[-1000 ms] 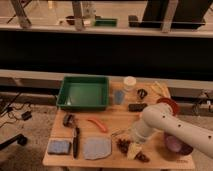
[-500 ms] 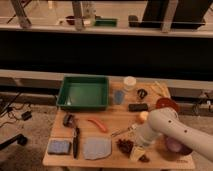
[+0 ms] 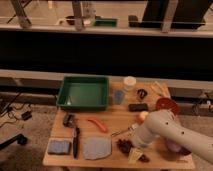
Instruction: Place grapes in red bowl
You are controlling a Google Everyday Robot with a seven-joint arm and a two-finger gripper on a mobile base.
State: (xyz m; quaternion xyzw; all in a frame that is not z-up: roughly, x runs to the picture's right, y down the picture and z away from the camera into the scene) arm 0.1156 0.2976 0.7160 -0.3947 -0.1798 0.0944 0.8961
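The grapes (image 3: 125,146) are a dark reddish-purple bunch lying on the table's front edge, right of the grey cloth. My gripper (image 3: 135,153) hangs from the white arm (image 3: 160,129) and is down at the bunch, covering part of it. The red bowl (image 3: 167,105) stands at the table's right edge, behind the arm and apart from the grapes. The arm reaches in from the lower right.
A green tray (image 3: 84,93) sits at the back left. A white jar (image 3: 129,82), a blue cup (image 3: 118,96), a black object (image 3: 138,107), an orange fruit (image 3: 144,115) and a fork (image 3: 122,132) are mid-table. A purple bowl (image 3: 175,146) is partly behind the arm. A knife (image 3: 76,141), a sponge (image 3: 59,146) and a cloth (image 3: 96,148) lie at the front left.
The arm's wrist has shifted a little over the grapes and now sits lower. The grapes stay on the table in the same place.
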